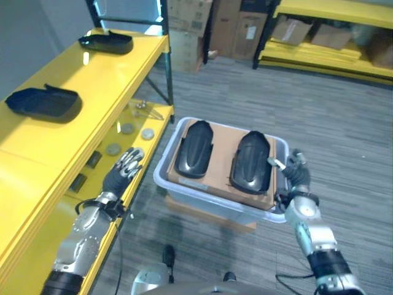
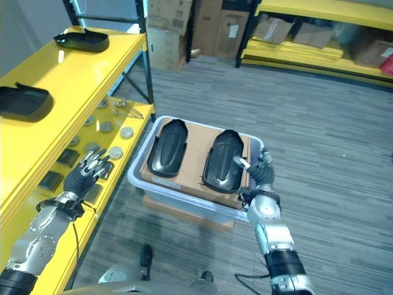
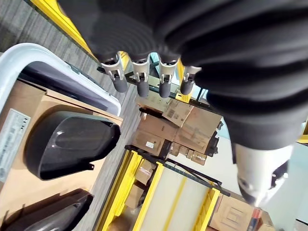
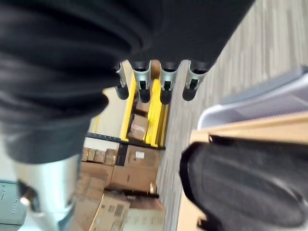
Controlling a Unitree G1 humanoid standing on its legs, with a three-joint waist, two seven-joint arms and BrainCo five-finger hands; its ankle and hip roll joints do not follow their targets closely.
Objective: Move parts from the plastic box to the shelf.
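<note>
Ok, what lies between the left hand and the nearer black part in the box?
In the left eye view, the shelf edge, a strip of carpet, the plastic box wall and some cardboard separate the left hand from the left black part.

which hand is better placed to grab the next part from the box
Probably the right hand: it hovers open at the plastic box rim beside the nearer black part. The left hand hangs open by the shelf, outside the box.

Grey carpet floor [image 1: 319, 117] is seen throughout. A stack of brown cardboard boxes [image 1: 215, 24] is placed on the floor at the far end. Beside the boxes, a low yellow rack [image 1: 325, 37] is loaded with further cartons [image 1: 331, 34].
</note>
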